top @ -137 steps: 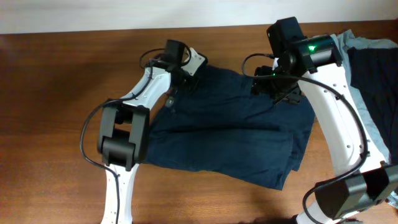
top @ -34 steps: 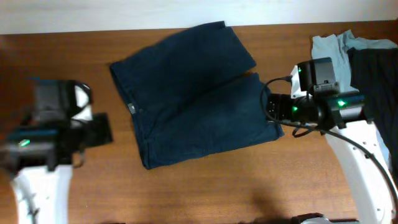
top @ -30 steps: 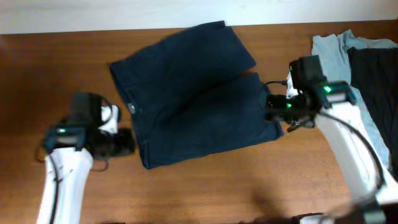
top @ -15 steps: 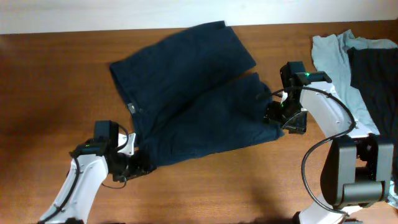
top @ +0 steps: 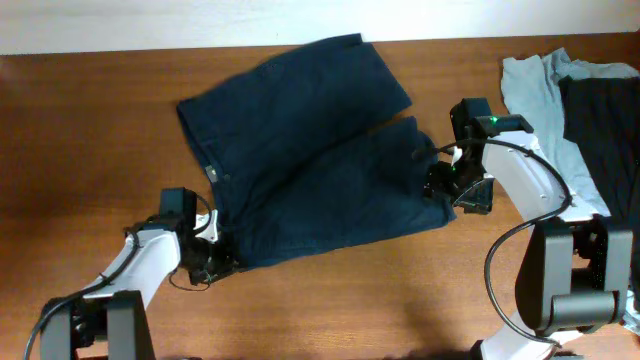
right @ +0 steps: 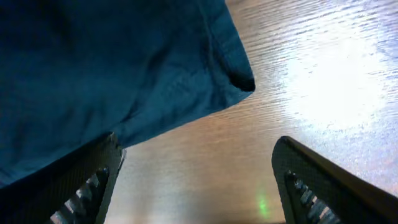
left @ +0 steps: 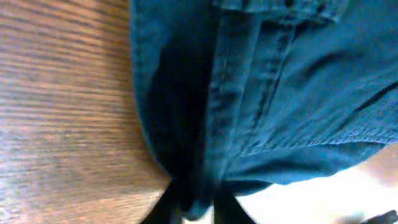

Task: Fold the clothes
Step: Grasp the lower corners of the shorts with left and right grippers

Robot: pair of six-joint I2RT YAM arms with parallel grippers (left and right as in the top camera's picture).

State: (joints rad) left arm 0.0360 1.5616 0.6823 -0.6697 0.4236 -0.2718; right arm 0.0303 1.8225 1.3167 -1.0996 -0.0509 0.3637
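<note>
The creased dark navy blue fabric garment (top: 300, 150) lies spread flat in the middle of the brown wooden desk (top: 90, 150). A pale grey-blue garment (top: 530, 75) and a black garment (top: 600, 120) lie at the desk's right edge. The navy one looks soft, light and limp, so I judge it will sag and drag unless I take it by the stitched hems at its corners. My left pincer (top: 212, 262) is clenched on the near-left corner, the seam pinched between my fingers. My right pincer (top: 450, 188) stands released, jaws wide, at the near-right corner. The hem there lies just ahead of my fingers and is not yet held.
</note>
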